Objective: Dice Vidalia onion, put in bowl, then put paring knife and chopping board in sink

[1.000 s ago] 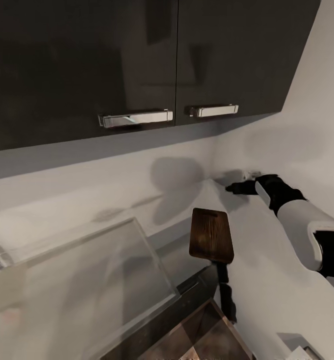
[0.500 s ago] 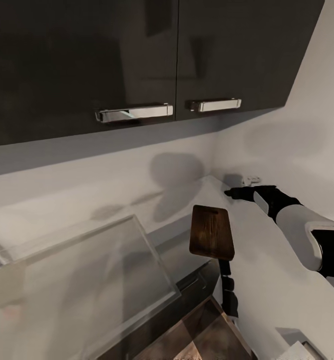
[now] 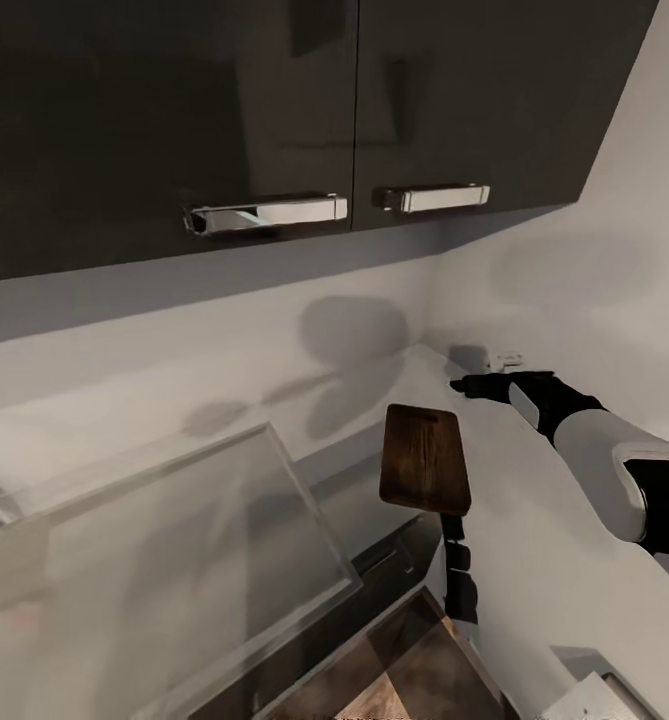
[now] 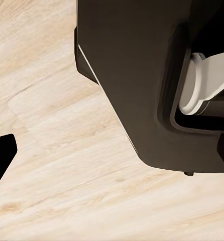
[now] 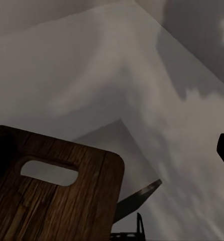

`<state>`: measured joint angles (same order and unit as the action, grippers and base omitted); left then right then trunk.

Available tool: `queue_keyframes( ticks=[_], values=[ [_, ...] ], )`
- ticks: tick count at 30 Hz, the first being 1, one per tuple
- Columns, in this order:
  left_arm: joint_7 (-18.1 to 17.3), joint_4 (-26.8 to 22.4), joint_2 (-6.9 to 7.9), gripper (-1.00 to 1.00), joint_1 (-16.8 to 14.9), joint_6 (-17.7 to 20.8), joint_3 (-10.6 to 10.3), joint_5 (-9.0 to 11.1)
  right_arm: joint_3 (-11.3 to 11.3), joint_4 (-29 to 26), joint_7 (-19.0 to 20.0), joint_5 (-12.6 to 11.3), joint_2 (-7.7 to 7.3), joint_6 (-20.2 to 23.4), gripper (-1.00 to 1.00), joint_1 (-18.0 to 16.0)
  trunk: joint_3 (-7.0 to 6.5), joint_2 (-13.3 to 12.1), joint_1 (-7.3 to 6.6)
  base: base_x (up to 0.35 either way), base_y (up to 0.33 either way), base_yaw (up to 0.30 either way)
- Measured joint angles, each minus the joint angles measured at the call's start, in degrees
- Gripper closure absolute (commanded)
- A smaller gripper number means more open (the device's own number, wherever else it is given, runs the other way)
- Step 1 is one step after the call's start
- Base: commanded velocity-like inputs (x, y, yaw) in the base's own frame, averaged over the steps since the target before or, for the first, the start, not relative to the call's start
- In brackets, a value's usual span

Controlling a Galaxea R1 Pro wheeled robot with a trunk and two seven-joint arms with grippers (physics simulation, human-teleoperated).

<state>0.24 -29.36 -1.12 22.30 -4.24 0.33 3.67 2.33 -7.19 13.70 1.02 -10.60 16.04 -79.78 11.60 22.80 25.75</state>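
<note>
The dark brown chopping board (image 3: 424,462) lies on the grey countertop (image 3: 534,560) near its front edge, with its hole end toward the wall. In the right wrist view the board (image 5: 51,201) is close, and the paring knife's dark blade tip (image 5: 139,197) pokes out from behind it. A slim dark shape (image 3: 458,575) runs from the board's near end over the counter edge. My right gripper (image 3: 471,385) hovers open just beyond the board's far end, holding nothing. One left fingertip (image 4: 1,156) shows over wooden floor, the gripper open. The onion is out of view.
Dark upper cabinets with chrome handles (image 3: 264,212) hang close overhead. A pale reflective rimmed panel (image 3: 174,560), perhaps the sink's steel top, lies left of the board. A small white wall fitting (image 3: 509,357) sits above my right gripper. A white squarish corner (image 3: 594,700) is cut off by the frame.
The head view has tilted a little, shifting the cabinet handles upward. My right gripper has sunk slightly, uncovering the white wall fitting. The board has stayed put.
</note>
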Motion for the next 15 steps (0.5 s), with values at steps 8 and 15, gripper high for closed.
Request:
queue_keyframes(
  ticks=[8, 15],
  values=[
    [0.00, 0.01, 0.00, -1.00, 0.00, 0.00, 0.00, 0.00, 0.00, 0.00, -1.38, -0.07, 0.00, -0.32, -1.00, 0.00, 0.75, 0.00, 0.00, 0.000, 0.000, 0.000],
    [0.00, 0.04, 0.00, -1.00, 0.00, 0.00, 0.00, -0.01, 0.00, 0.00, -1.51, -0.07, -0.05, -0.37, -1.00, 0.00, 1.41, 0.00, 0.00, 0.000, 0.000, 0.000]
  ],
)
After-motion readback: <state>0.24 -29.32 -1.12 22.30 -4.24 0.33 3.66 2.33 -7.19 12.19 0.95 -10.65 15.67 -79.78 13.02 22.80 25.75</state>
